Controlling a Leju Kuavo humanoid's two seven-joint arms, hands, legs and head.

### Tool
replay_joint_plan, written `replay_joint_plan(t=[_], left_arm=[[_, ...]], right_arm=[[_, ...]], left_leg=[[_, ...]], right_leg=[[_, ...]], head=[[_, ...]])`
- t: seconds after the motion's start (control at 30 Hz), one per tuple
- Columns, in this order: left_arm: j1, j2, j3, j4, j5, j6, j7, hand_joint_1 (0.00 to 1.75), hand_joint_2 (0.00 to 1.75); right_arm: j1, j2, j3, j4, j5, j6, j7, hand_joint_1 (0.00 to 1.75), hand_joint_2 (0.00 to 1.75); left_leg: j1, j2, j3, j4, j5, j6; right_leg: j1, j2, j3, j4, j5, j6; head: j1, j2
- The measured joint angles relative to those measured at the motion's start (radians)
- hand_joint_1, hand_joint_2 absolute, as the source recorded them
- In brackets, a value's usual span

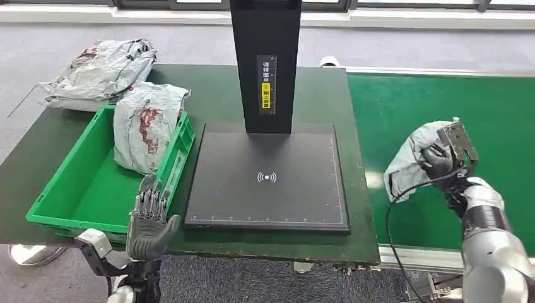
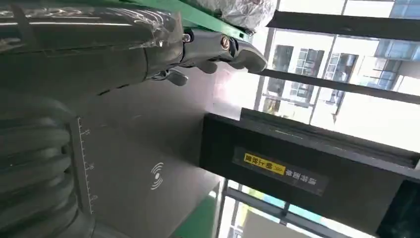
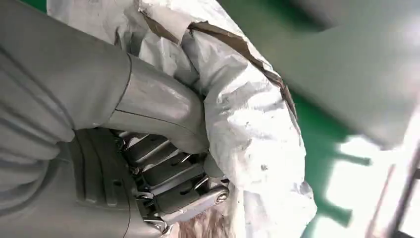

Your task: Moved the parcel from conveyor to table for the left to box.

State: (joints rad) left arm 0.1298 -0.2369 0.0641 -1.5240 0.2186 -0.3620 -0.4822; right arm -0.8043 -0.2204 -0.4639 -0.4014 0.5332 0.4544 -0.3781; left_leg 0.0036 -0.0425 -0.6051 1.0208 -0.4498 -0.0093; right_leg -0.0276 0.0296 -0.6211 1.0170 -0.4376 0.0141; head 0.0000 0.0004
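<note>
My right hand (image 1: 440, 161) grips a crumpled grey parcel (image 1: 407, 162) over the green conveyor (image 1: 441, 107), just right of the table. In the right wrist view its thumb and fingers (image 3: 171, 168) are clamped into the white-grey wrapping of the parcel (image 3: 247, 114). My left hand (image 1: 149, 219) hovers at the table's front edge beside the green box (image 1: 82, 189), fingers straight and holding nothing. In the left wrist view, its fingers (image 2: 218, 47) reach out over the black plate. Another grey parcel (image 1: 144, 126) leans inside the box against its right wall.
A black scanner plate (image 1: 268, 180) with a black post (image 1: 265, 63) fills the middle of the dark green table (image 1: 328, 95). More grey parcels (image 1: 101, 72) lie at the table's back left. A black cable (image 1: 394, 214) hangs by my right wrist.
</note>
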Motion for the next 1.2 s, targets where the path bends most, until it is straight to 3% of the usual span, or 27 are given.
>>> replay_joint_plan(t=[0.13,0.33,0.6,0.73,0.77,0.8,1.2], left_arm=[[-0.022,-0.006,0.0,0.012,-0.009,0.006,-0.003,0.0,1.75],[-0.041,-0.007,0.0,0.027,-0.009,0.006,-0.003,0.0,1.75],[-0.055,-0.007,0.0,0.045,-0.011,0.006,-0.003,0.0,1.75],[-0.052,-0.008,0.0,0.05,-0.016,0.003,-0.004,0.0,1.75],[-0.052,-0.009,0.0,0.05,-0.018,0.002,-0.004,0.0,1.75],[-0.052,-0.01,0.0,0.05,-0.021,-0.001,-0.003,0.0,1.75],[-0.07,0.006,-0.01,0.057,0.024,-0.034,0.03,0.0,1.75]], right_arm=[[-0.028,0.066,0.031,-0.095,-0.15,0.029,0.018,1.75,1.75],[-0.072,0.136,0.178,-0.215,-0.319,0.022,0.054,1.75,1.75],[-0.104,0.234,0.422,-0.273,-0.414,-0.004,0.109,1.75,1.75],[-0.052,0.288,0.539,-0.276,-0.432,-0.011,0.121,1.75,1.75],[-0.031,0.299,0.568,-0.276,-0.437,-0.021,0.122,0.38,1.75],[-0.014,0.313,0.6,-0.276,-0.443,-0.027,0.127,0.02,1.75],[0.063,0.379,0.877,-0.161,-0.567,-0.005,0.179,0.0,1.75]], left_leg=[[0.0,0.0,0.0,0.0,0.0,0.0],[0.0,0.001,0.001,0.0,0.0,-0.001],[0.001,0.002,0.002,0.0,0.0,-0.001],[0.002,0.001,0.002,0.0,0.0,-0.001],[0.002,0.002,0.002,0.0,0.0,-0.001],[0.002,0.002,0.002,0.0,0.0,-0.001],[0.002,0.002,0.002,0.0,0.0,-0.002]], right_leg=[[0.0,0.0,0.0,0.0,0.0,0.0],[0.0,0.001,0.0,0.0,0.0,0.0],[0.0,0.003,0.0,0.001,0.0,0.0],[0.002,0.003,0.0,0.001,0.0,-0.001],[0.002,0.003,0.0,0.001,0.0,-0.001],[0.002,0.003,0.0,0.001,0.0,-0.001],[0.002,0.003,0.0,0.001,0.0,-0.001]], head=[[0.0,0.0],[0.0,0.0],[0.0,0.0],[0.0,0.0],[0.0,0.0],[0.0,0.0],[0.0,0.0]])
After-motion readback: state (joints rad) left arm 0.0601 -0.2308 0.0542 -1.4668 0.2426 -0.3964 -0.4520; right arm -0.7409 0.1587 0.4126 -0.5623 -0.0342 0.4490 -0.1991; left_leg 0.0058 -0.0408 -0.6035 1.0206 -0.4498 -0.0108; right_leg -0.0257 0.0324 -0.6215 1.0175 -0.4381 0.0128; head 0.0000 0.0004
